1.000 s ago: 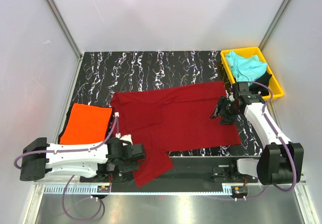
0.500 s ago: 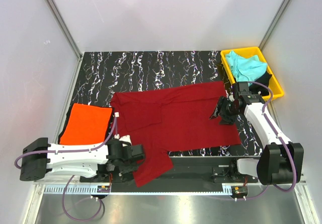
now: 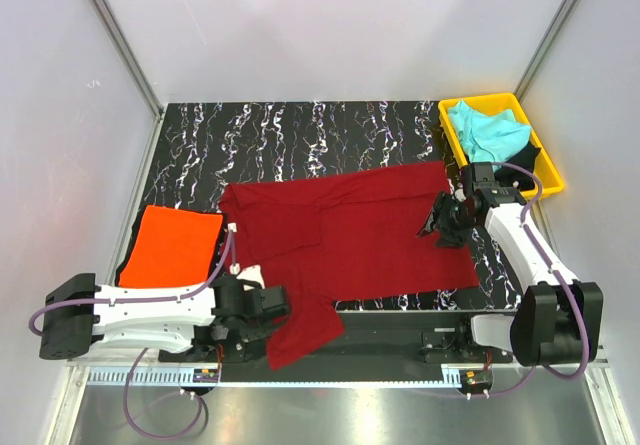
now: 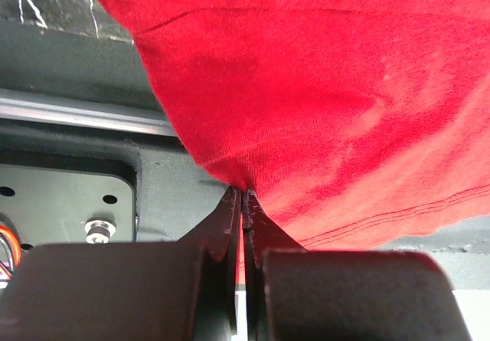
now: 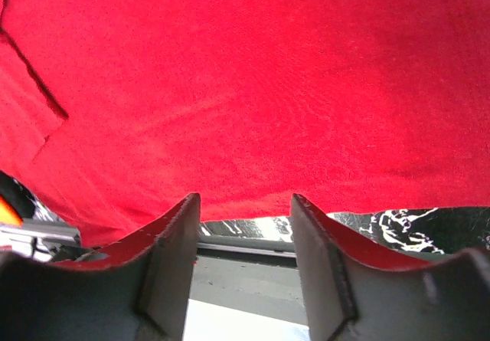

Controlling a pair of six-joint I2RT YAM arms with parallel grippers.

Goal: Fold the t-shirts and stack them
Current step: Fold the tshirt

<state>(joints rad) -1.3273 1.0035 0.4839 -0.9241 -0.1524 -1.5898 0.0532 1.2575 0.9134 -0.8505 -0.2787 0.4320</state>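
Down at the near edge, the left gripper (image 4: pixel 242 203) has its fingers pressed together, pinching a fold of the dark red t-shirt (image 4: pixel 321 88), which spreads away beyond it. Farther right, the right gripper (image 5: pixel 243 226) hangs spread over the same cloth, gripping nothing. An orange t-shirt (image 3: pixel 172 245) lies beyond the left gripper, to its left. A turquoise t-shirt (image 3: pixel 485 130) sits in the yellow tray (image 3: pixel 552 180) past the right gripper.

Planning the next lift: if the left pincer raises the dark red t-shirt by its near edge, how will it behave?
Probably floppy: the dark red t-shirt droops over the table edge. Pinched at one point by the left pincer, it will likely hang and bunch. Spread wide, it may drag.
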